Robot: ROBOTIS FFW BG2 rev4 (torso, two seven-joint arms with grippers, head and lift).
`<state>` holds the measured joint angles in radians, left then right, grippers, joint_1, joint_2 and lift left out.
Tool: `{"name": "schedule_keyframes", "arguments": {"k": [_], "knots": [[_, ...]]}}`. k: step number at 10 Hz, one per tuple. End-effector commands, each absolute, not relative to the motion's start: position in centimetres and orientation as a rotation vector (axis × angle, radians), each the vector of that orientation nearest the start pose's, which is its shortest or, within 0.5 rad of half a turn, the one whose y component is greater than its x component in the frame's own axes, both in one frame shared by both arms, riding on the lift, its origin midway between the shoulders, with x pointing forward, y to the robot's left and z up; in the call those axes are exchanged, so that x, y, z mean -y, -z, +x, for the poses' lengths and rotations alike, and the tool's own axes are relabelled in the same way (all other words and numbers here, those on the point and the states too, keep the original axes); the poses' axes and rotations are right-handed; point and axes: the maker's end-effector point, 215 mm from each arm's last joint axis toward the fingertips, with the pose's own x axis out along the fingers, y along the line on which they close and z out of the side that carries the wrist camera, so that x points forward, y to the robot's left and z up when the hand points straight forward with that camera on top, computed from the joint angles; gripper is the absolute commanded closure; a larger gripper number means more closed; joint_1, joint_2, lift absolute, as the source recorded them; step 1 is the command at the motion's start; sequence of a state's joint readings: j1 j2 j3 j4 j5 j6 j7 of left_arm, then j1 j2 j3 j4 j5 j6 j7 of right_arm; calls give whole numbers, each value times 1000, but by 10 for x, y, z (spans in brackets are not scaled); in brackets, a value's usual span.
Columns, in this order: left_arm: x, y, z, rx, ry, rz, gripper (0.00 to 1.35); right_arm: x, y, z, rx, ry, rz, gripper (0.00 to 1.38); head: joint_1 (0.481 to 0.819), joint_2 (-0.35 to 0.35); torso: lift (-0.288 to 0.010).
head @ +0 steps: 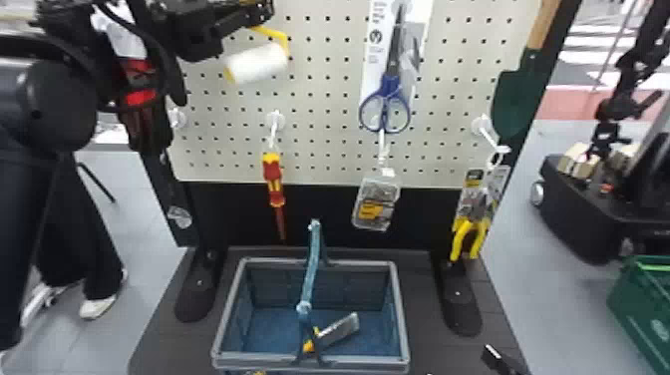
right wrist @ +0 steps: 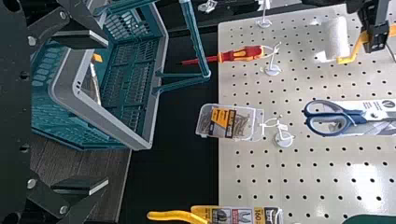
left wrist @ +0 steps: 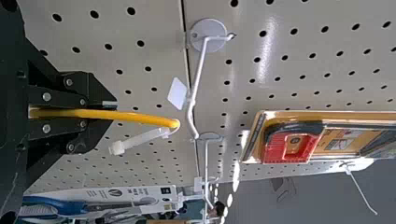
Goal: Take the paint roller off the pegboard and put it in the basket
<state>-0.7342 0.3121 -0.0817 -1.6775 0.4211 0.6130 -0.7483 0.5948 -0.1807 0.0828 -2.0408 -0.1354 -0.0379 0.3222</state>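
At the head view's upper left, my left gripper [head: 256, 15] is high before the pegboard, with the paint roller's white sleeve [head: 256, 65] hanging below it. The left wrist view has my left gripper [left wrist: 105, 112] shut on the roller's yellow handle [left wrist: 140, 117]. A white tie loops through the handle's end, close beside a metal hook [left wrist: 198, 84]; whether they touch I cannot tell. The basket [head: 402, 319] stands below the board, holding a small tool. Low at the right is my right gripper [head: 498, 360]; in the right wrist view the gripper [right wrist: 105, 112] is open and holds nothing.
On the pegboard [head: 319, 94] hang a red-yellow screwdriver [head: 273, 179], blue scissors [head: 391, 94], a clear case [head: 376, 202], yellow-handled pliers [head: 468, 234] and a green trowel [head: 518, 94]. The basket's teal handle [head: 312, 264] stands up. A packaged red tool [left wrist: 292, 147] hangs near my left gripper.
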Motion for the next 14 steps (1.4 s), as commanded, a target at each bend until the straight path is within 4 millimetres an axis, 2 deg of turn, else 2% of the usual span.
{"name": "schedule_keyframes", "arguments": {"k": [1, 4, 6, 9, 11, 14], "knots": [[-118, -23, 632, 204, 902, 68, 1219, 132, 372, 387, -105, -476, 41, 251, 549, 0, -100], [-128, -16, 608, 228, 875, 66, 1219, 131, 372, 386, -108, -477, 42, 251, 549, 0, -100], [-148, 2, 597, 235, 818, 15, 1219, 131, 371, 386, -109, -477, 42, 251, 549, 0, -100], [-177, 45, 589, 232, 733, -131, 1219, 131, 372, 385, -112, -478, 42, 251, 549, 0, -100], [-196, 85, 584, 211, 667, -246, 1219, 130, 370, 384, -112, -479, 41, 251, 549, 0, -100], [-213, 135, 564, 193, 589, -363, 1219, 130, 370, 383, -113, -480, 40, 251, 549, 0, -100]]}}
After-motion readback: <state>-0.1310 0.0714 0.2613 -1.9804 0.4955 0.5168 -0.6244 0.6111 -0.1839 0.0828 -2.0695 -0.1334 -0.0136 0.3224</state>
